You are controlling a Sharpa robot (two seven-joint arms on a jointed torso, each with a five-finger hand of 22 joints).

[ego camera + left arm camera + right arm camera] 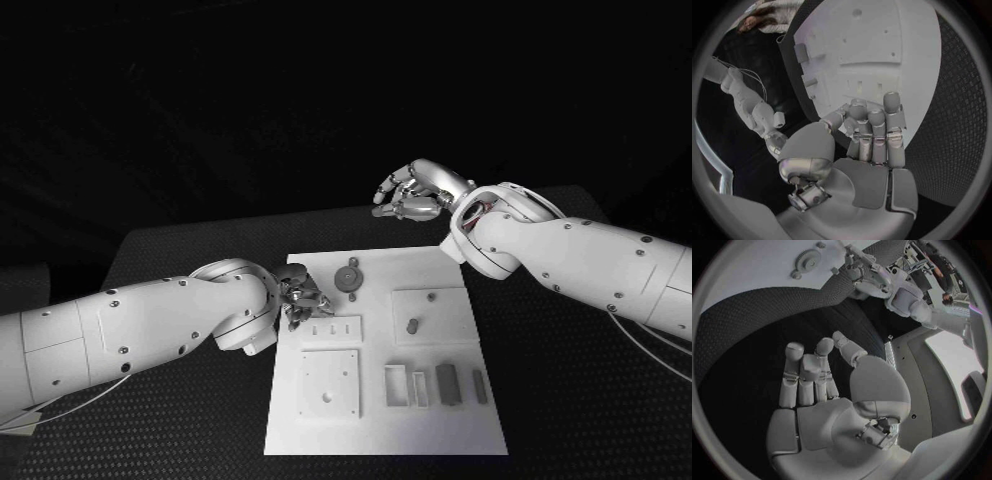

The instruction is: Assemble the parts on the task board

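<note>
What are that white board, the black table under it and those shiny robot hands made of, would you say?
The task board looks like matte white plastic: flat, even, with moulded pockets and no glare. The table seems covered in a black textured mat, showing a fine dotted weave in the wrist views. The left hand and right hand look like brushed or polished metal, silver with soft highlights, though coated plastic is possible.

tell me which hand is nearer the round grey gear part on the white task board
Left. The left hand sits at the board's edge just beside the round grey gear part; the right hand hovers beyond the white task board.
</note>
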